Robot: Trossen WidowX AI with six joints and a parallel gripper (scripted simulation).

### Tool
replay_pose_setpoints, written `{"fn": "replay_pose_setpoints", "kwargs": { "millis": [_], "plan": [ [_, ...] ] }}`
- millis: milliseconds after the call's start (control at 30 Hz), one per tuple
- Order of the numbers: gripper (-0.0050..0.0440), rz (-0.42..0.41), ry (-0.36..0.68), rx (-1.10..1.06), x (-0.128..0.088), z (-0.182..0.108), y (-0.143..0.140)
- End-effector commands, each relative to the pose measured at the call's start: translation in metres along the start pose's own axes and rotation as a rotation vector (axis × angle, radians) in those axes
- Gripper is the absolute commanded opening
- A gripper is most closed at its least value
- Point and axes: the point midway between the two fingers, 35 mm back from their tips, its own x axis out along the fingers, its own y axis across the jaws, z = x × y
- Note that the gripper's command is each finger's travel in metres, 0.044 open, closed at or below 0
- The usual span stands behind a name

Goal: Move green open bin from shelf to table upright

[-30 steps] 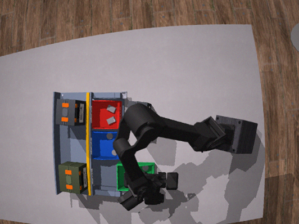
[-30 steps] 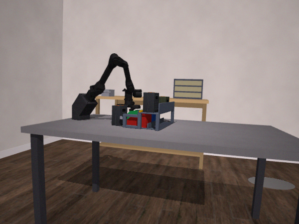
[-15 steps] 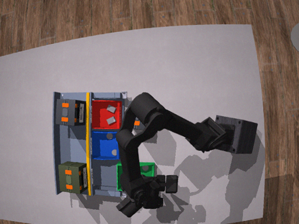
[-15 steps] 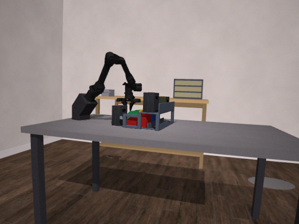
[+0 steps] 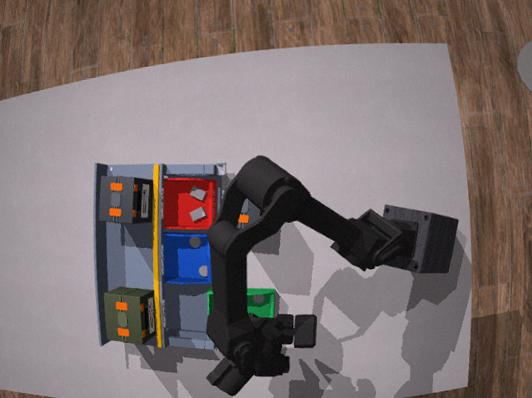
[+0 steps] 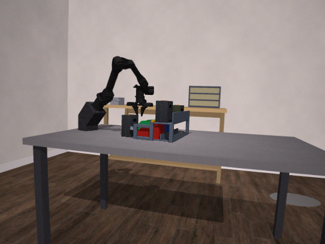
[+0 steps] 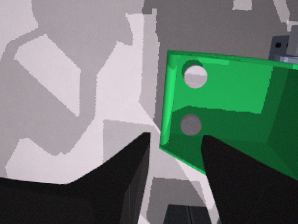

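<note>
The green open bin (image 5: 262,303) (image 6: 144,123) (image 7: 226,106) sticks out of the front of the grey-blue shelf (image 5: 98,250) (image 6: 180,116), at the end of the lower level; the arm hides its inner half. Two grey round parts (image 7: 194,75) lie in it. My gripper (image 6: 138,108) (image 7: 176,140) points down and hangs just above the bin's outer corner. Its fingers stand partly apart, and the bin's wall shows between them from above. They hold nothing.
A red bin (image 5: 176,208) and a blue bin (image 5: 182,263) sit beside the green bin's slot. A dark box (image 5: 120,200) and an olive box (image 5: 127,315) stand on the upper level. Another dark box (image 6: 128,125) stands on the table in front of the shelf. The arm's base (image 5: 423,244) is to the right.
</note>
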Motion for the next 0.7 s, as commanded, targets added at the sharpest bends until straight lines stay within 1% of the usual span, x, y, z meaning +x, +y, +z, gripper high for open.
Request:
{"fn": "replay_pose_setpoints", "kwargs": {
  "millis": [0,233,400,667],
  "plan": [
    [0.015,-0.008,-0.005,0.016,-0.0109,0.0,-0.004],
    [0.015,-0.008,-0.005,0.016,-0.0109,0.0,-0.004],
    [0.015,-0.007,-0.005,0.016,-0.0019,0.0002,-0.0044],
    [0.015,-0.007,-0.005,0.016,-0.0019,0.0002,-0.0044]
  ]
}}
